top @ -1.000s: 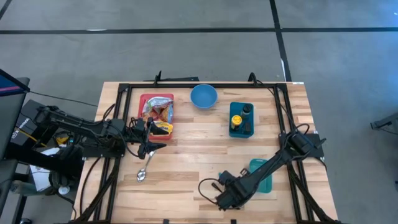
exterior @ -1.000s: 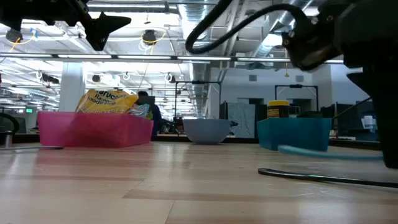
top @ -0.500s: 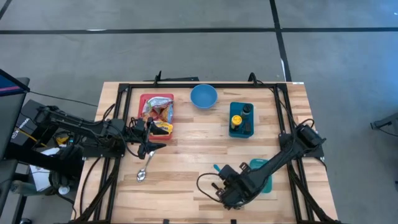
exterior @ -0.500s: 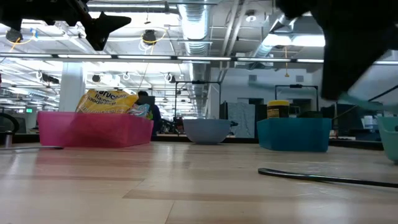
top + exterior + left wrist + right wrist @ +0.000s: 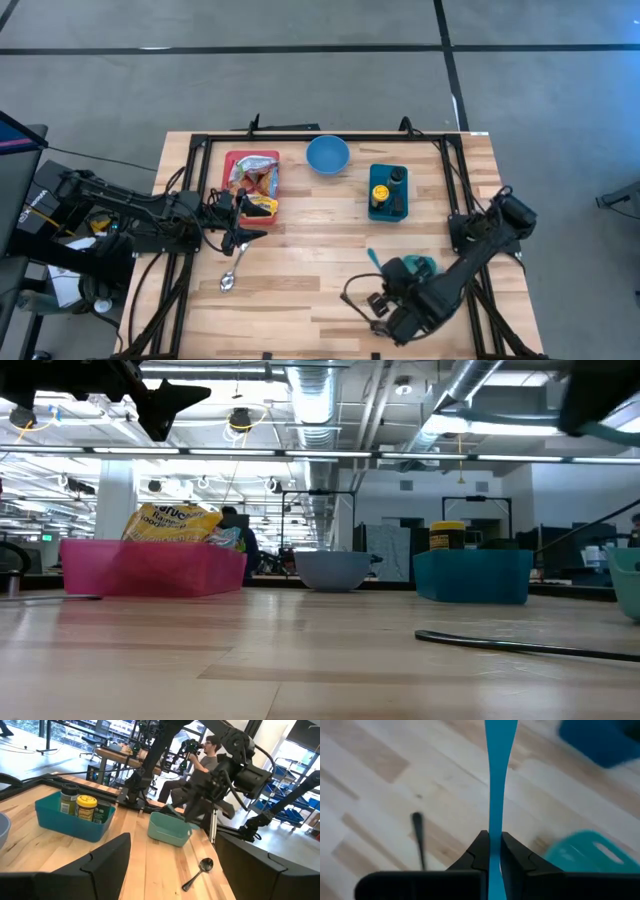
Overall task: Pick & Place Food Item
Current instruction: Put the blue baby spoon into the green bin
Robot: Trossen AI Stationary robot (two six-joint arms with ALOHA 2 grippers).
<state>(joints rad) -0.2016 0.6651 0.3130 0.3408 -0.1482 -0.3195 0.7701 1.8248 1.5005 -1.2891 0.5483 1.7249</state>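
Snack bags (image 5: pixel 254 180) lie in a pink bin (image 5: pixel 230 158) at the far left; the low view shows a yellow bag (image 5: pixel 175 520) sticking up out of it. My left gripper (image 5: pixel 243 216) hovers open just near of that bin, holding nothing. My right gripper (image 5: pixel 385 282) is raised over the near right of the table, shut on a slim blue utensil (image 5: pixel 372 259). A teal tub (image 5: pixel 420 270) sits beside it. My right gripper pinches the blue utensil's narrow stem (image 5: pixel 494 832) between its two fingers. The fingers slant downward and lie along it. The utensil sticks out past the fingertips, widens at its free end (image 5: pixel 499 735) and hangs clear of the table.
A blue bowl (image 5: pixel 327 155) stands at the far middle. A blue bin (image 5: pixel 388 205) with two jars is right of it. A metal spoon (image 5: pixel 230 277) lies near the left. A dark slim spoon (image 5: pixel 520 646) lies on the table. A person sits beyond the table (image 5: pixel 210 750).
My right gripper has risen from the table's near edge and gone toward the right and far side, turning about its wrist as it went. The blue utensil has gone with it, lifted clear of the table. The teal tub now shows beside it.
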